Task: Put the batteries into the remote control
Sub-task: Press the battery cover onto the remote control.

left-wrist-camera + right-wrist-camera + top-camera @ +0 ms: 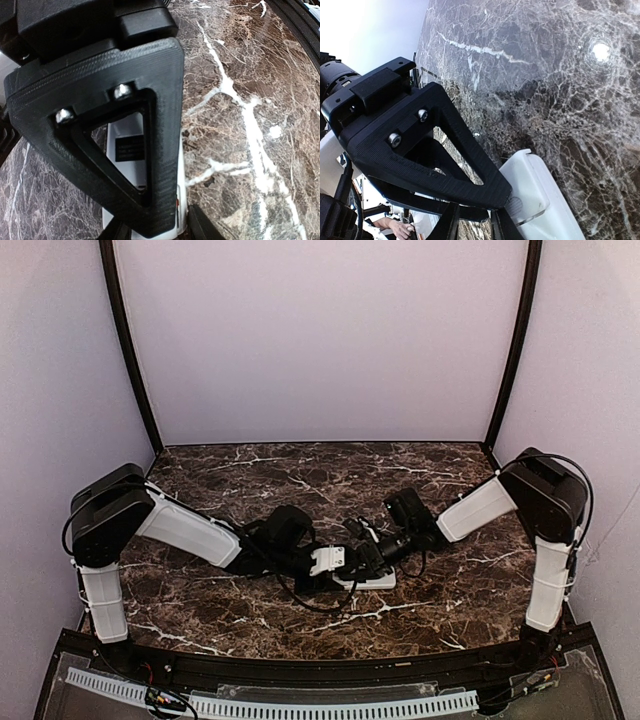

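The remote control (374, 580) lies white back up on the marble table, between both grippers. In the left wrist view its white back and black label (128, 145) show through my finger frame. My left gripper (336, 562) (182, 227) is shut on the remote, with a dark finger against its right edge. In the right wrist view the remote's battery cover (535, 192), with a ridged thumb patch, is in place. My right gripper (363, 557) (497, 200) is shut, its tip resting on that cover. The batteries are hidden or out of view.
The dark marble table (300, 480) with white veins stretches to the pale back wall. Black frame posts (128, 350) stand at both back corners. A black rail with a white slotted strip (300, 705) runs along the near edge.
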`<action>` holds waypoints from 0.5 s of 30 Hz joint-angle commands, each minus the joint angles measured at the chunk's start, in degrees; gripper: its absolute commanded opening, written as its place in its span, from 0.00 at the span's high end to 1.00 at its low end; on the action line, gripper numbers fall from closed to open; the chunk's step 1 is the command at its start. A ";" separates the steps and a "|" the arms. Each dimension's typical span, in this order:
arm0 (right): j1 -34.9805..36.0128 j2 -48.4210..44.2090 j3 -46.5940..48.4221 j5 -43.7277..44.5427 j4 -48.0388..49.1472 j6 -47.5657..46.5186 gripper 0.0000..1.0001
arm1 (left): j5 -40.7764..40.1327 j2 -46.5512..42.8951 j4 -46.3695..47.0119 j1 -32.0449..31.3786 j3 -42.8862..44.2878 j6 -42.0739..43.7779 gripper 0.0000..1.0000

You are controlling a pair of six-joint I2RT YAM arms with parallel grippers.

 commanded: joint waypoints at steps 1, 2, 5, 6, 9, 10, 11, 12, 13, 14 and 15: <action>0.19 -2.00 -1.22 0.83 -0.59 0.12 0.80 | -0.86 1.05 -3.14 -0.29 1.26 0.83 0.64; 0.01 -2.71 -1.38 0.82 -0.64 0.11 0.81 | -0.84 1.11 -3.30 -0.25 1.35 0.84 0.64; -1.05 -4.71 -2.35 0.65 -0.67 0.13 0.82 | -0.89 1.11 -3.51 -0.26 1.42 0.93 0.64; -1.46 -5.48 -2.82 0.56 -0.67 0.03 0.82 | -0.90 1.12 -3.64 -0.27 1.53 0.93 0.64; -2.46 -7.89 -4.20 0.64 -0.73 -0.15 0.82 | -0.99 0.97 -3.70 -0.32 1.57 0.83 0.64; -2.72 -8.53 -4.55 0.64 -0.90 -0.21 0.82 | -0.94 0.96 -3.60 -0.26 1.57 0.79 0.63; -2.94 -9.13 -4.81 0.68 -1.07 -0.33 0.82 | -0.93 0.91 -3.58 -0.25 1.63 0.77 0.63; -3.17 -9.72 -5.15 0.84 -1.30 -0.42 0.82 | -0.97 0.89 -3.57 -0.26 1.64 0.76 0.62; -3.46 -10.23 -5.45 1.02 -1.68 -0.64 0.82 | -0.99 0.78 -3.52 -0.29 1.73 0.80 0.62; -3.80 -10.65 -5.67 1.07 -1.91 -0.80 0.82 | -0.98 0.69 -3.50 -0.27 1.78 0.77 0.60; -4.23 -11.21 -6.04 1.09 -2.05 -0.93 0.82 | -1.08 0.58 -3.53 -0.25 1.86 0.76 0.60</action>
